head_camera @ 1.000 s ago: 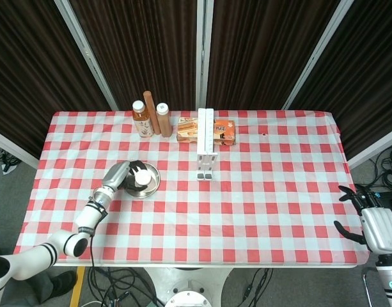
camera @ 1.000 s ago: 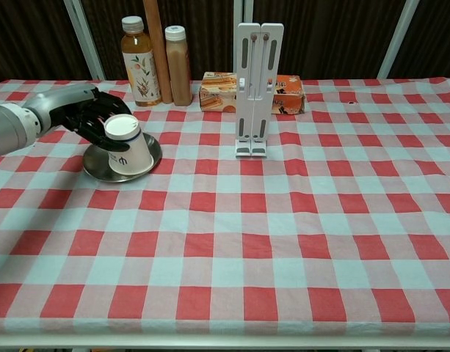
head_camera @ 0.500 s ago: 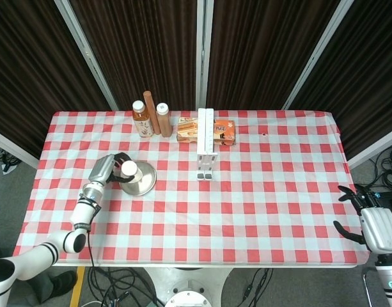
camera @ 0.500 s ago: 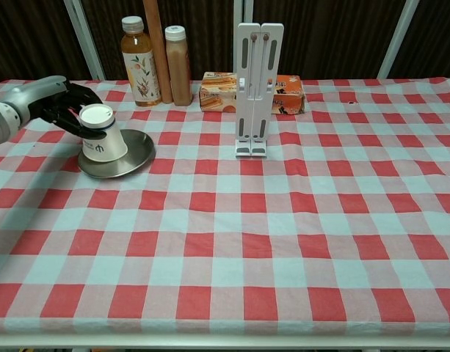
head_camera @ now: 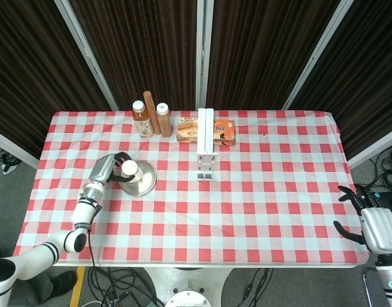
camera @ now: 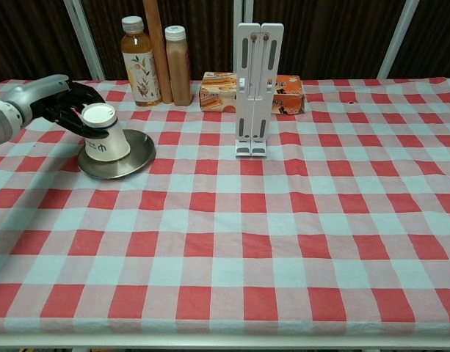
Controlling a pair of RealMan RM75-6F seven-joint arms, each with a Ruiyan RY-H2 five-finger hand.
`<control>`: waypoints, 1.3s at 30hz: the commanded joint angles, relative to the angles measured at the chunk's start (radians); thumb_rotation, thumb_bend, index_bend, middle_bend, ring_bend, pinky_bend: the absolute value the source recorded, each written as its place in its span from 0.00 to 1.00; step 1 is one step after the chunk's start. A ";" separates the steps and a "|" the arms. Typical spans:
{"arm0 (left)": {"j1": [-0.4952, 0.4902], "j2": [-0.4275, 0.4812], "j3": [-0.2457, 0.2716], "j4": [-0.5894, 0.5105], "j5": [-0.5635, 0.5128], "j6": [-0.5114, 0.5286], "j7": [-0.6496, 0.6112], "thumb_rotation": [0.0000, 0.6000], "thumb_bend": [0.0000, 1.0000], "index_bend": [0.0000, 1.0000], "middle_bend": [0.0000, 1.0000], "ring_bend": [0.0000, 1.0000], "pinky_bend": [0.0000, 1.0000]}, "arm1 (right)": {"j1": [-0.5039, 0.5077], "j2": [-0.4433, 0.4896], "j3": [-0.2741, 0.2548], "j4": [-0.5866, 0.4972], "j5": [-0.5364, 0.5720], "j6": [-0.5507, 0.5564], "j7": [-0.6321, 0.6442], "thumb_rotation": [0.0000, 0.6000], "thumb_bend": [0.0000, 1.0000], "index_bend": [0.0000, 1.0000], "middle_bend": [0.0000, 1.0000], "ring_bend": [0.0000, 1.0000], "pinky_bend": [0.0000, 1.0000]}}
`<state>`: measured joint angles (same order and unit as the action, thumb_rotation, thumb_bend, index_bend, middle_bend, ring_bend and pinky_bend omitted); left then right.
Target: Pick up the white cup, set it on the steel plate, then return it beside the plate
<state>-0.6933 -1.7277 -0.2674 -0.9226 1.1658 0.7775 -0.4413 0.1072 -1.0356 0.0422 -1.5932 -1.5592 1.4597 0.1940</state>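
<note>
Fingers of the left hand [camera: 63, 105] wrap the white cup [camera: 103, 133] from its far-left side, gripping it upside down, tilted, over the left edge of the steel plate [camera: 133, 155]; whether its rim touches the plate is hard to tell. Right hand [head_camera: 369, 219] hangs off the table's [head_camera: 279, 192] near-right corner, fingers apart, holding nothing. Behind the plate stand two bottles [camera: 139, 61], farther right a white stand [camera: 253, 88].

Looks like a robot lab or test studio rather than a home. Enclosed by dark pleated curtains [head_camera: 144, 45] hung between bare metal frame posts [head_camera: 87, 54]. Floored in grey, with loose black cables [head_camera: 119, 281] trailing under the worktop [head_camera: 279, 211], which is dressed in a red-and-white checked cloth. Flanked by more cabling [head_camera: 391, 163] at the right edge.
</note>
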 commanded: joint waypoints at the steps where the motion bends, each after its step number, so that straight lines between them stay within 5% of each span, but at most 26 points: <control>1: 0.010 0.004 0.004 -0.025 0.012 0.002 -0.027 1.00 0.27 0.51 0.52 0.40 0.39 | 0.000 -0.001 -0.001 0.001 0.000 -0.001 0.000 1.00 0.16 0.16 0.36 0.10 0.18; 7: 0.027 0.018 0.028 -0.091 0.068 0.041 -0.057 1.00 0.27 0.51 0.52 0.40 0.38 | 0.003 0.000 0.000 -0.002 0.002 -0.006 -0.006 1.00 0.16 0.16 0.36 0.10 0.18; 17: 0.011 -0.010 -0.009 0.005 0.005 0.008 -0.036 1.00 0.27 0.51 0.52 0.40 0.37 | 0.002 0.002 0.000 -0.010 0.004 -0.005 -0.011 1.00 0.16 0.16 0.36 0.10 0.18; 27: 0.030 0.024 0.028 -0.122 0.064 0.059 0.003 1.00 0.27 0.51 0.52 0.40 0.37 | 0.003 0.002 0.000 -0.005 0.003 -0.007 -0.008 1.00 0.16 0.16 0.36 0.10 0.18; 39: 0.016 -0.006 -0.016 -0.021 -0.029 0.002 0.028 1.00 0.27 0.51 0.52 0.40 0.37 | 0.003 0.001 0.000 -0.006 0.001 -0.004 -0.005 1.00 0.16 0.16 0.36 0.10 0.18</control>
<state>-0.6823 -1.7367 -0.2832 -0.9283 1.1317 0.7738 -0.4083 0.1097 -1.0343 0.0418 -1.5992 -1.5581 1.4556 0.1887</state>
